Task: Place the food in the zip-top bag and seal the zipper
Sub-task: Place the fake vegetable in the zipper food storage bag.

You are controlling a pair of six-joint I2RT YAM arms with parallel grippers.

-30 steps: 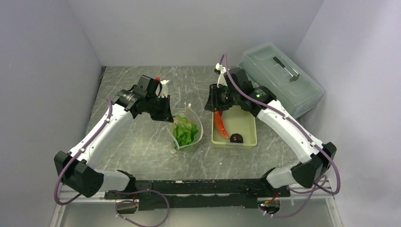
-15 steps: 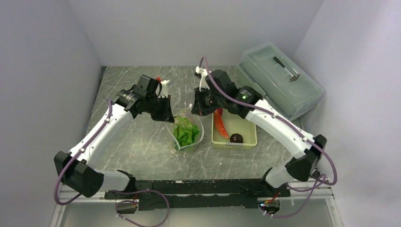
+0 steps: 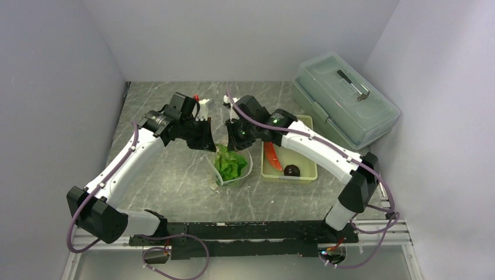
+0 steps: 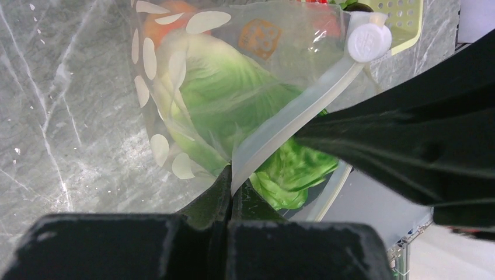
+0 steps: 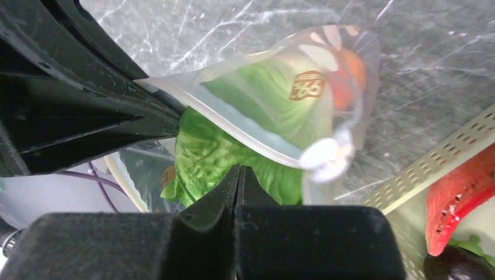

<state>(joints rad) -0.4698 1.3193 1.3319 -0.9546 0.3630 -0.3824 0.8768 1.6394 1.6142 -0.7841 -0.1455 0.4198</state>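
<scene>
The zip-top bag (image 3: 234,169) stands open on the table with leafy green lettuce (image 3: 229,163) in it. My left gripper (image 3: 207,140) is shut on the zipper strip (image 4: 274,131) at the bag's left mouth edge (image 4: 232,175). An orange-red ball (image 4: 175,17) shows through the pouch. My right gripper (image 3: 236,139) is shut and empty, its tips just above the lettuce (image 5: 204,151) at the bag's mouth (image 5: 238,169). The white slider (image 5: 327,156) sits at the zipper's end. The red-orange long piece (image 3: 271,154) and dark maroon ball (image 3: 291,170) lie in the basket.
The pale green slotted basket (image 3: 309,153) stands right of the bag. A large translucent lidded box (image 3: 345,99) is at the back right. Grey walls close in on three sides. The two grippers are close together over the bag.
My right gripper has swung left from over the basket to the bag's mouth. My left gripper has kept its hold on the zipper strip.
</scene>
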